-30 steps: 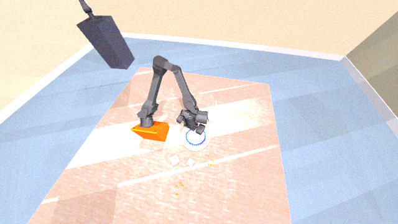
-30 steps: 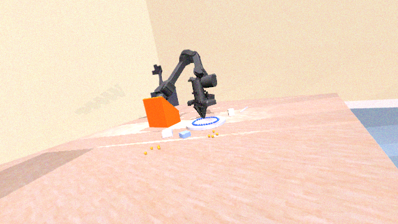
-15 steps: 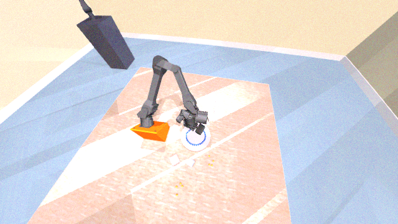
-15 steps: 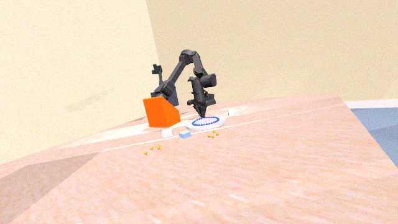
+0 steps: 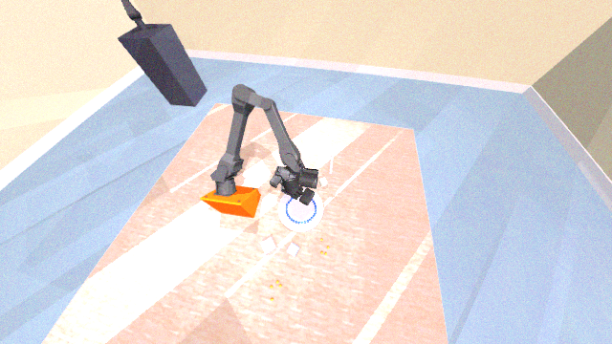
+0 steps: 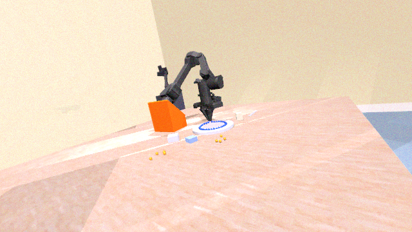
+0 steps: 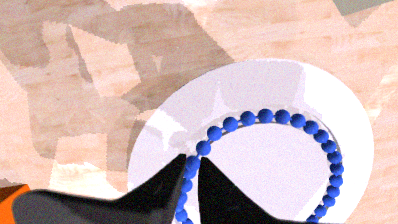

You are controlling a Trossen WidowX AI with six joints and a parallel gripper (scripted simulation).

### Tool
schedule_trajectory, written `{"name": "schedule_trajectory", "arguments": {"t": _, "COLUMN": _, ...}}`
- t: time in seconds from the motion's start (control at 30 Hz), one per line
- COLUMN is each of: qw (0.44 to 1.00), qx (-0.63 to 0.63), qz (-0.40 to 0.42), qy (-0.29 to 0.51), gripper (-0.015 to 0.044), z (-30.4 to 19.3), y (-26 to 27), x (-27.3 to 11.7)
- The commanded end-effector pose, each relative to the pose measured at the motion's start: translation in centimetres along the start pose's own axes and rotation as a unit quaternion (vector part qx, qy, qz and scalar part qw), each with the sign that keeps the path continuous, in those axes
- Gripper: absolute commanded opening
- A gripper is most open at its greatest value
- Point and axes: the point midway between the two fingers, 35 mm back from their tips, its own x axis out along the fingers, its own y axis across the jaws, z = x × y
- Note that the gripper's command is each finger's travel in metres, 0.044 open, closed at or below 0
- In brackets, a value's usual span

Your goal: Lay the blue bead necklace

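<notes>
The blue bead necklace (image 5: pixel 301 223) (image 6: pixel 210 129) (image 7: pixel 265 116) forms a nearly round loop on the white round bead board (image 5: pixel 319 216) (image 6: pixel 201 131) (image 7: pixel 350 110). In the wrist view it runs roughly along the groove; a thin groove edge shows inside the beads at the top and outside them at the upper right. My gripper (image 6: pixel 210 120) (image 7: pixel 192 161) points down over the board's far side and is shut on the necklace, with one bead at its tips. In the top view the gripper's body hides its fingertips. The near part of the loop is cut off in the wrist view.
A white block (image 5: pixel 268 245) (image 6: pixel 173 138) and a pale blue block (image 5: pixel 293 249) (image 6: pixel 191 139) lie near the board. Small yellow beads (image 5: pixel 321 240) (image 6: pixel 221 136) lie in two groups. A small pale block (image 5: pixel 323 182) (image 6: pixel 239 116) and a thin white stick (image 5: pixel 331 165) (image 6: pixel 253 113) lie beyond the board.
</notes>
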Motion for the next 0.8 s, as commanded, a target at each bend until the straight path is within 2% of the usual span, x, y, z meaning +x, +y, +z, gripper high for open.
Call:
{"name": "schedule_trajectory", "arguments": {"t": 0.0, "qw": 1.000, "qx": 0.005, "qz": 0.003, "qy": -0.001, "gripper": 0.0000, "z": -0.07, "y": 0.28, "x": 0.08}}
{"name": "schedule_trajectory", "arguments": {"t": 0.27, "qw": 1.000, "qx": 0.005, "qz": 0.003, "qy": -0.001, "gripper": 0.0000, "z": -0.07, "y": 0.29, "x": 0.83}}
{"name": "schedule_trajectory", "arguments": {"t": 0.77, "qw": 1.000, "qx": 0.003, "qz": 0.002, "qy": -0.001, "gripper": 0.0394, "z": -0.03, "y": 0.22, "x": 0.21}}
